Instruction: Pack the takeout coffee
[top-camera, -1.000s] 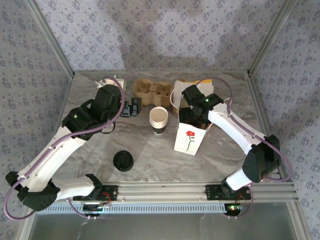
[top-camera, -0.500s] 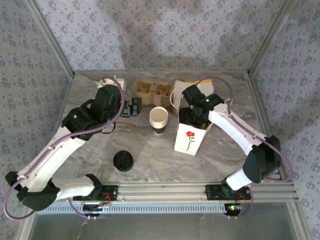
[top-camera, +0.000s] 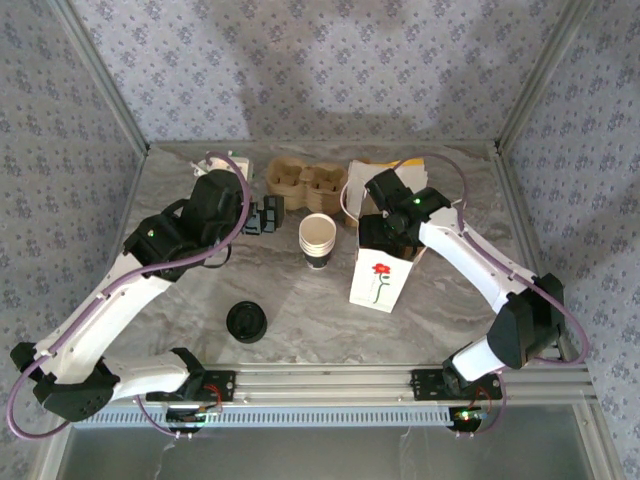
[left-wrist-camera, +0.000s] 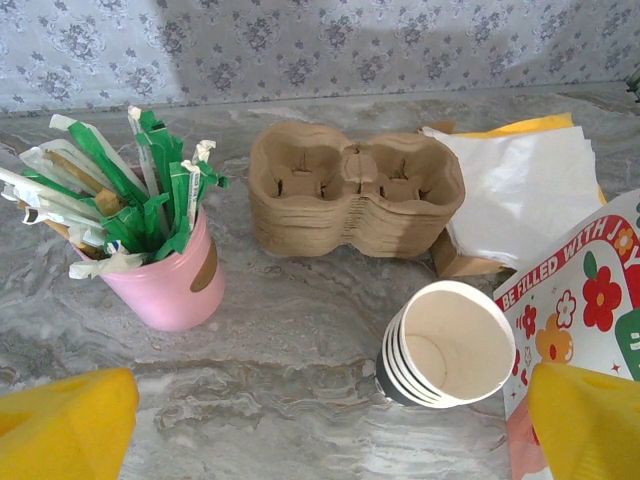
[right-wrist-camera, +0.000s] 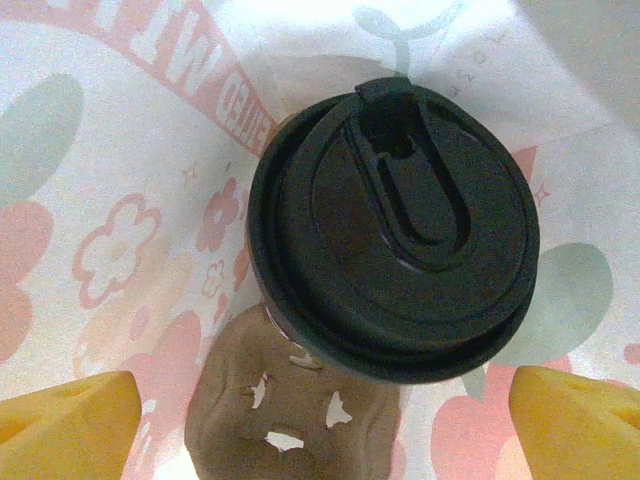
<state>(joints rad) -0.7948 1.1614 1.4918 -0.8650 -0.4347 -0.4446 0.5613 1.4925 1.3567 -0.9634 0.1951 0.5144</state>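
Observation:
The takeout coffee (right-wrist-camera: 390, 240), seen from above by its round black lid, stands inside the white flower-print paper bag (top-camera: 380, 280) in one cup hole of a brown pulp carrier (right-wrist-camera: 290, 420). My right gripper (right-wrist-camera: 320, 420) hangs over the bag's mouth, open, its yellow fingertips (right-wrist-camera: 65, 420) wide of the cup on either side and not touching it. In the top view that gripper (top-camera: 385, 228) covers the bag opening and hides the cup. My left gripper (top-camera: 262, 215) is open and empty above the table, left of the stack of lidless cups (top-camera: 317, 240).
A loose black lid (top-camera: 246, 322) lies front left. A stack of pulp carriers (left-wrist-camera: 355, 200), white napkins (left-wrist-camera: 520, 190) and a pink cup of green-wrapped sticks (left-wrist-camera: 165, 270) stand along the back. The cup stack (left-wrist-camera: 450, 345) sits right beside the bag (left-wrist-camera: 590, 290).
The right arm has shifted very slightly above the bag. The left arm has not moved.

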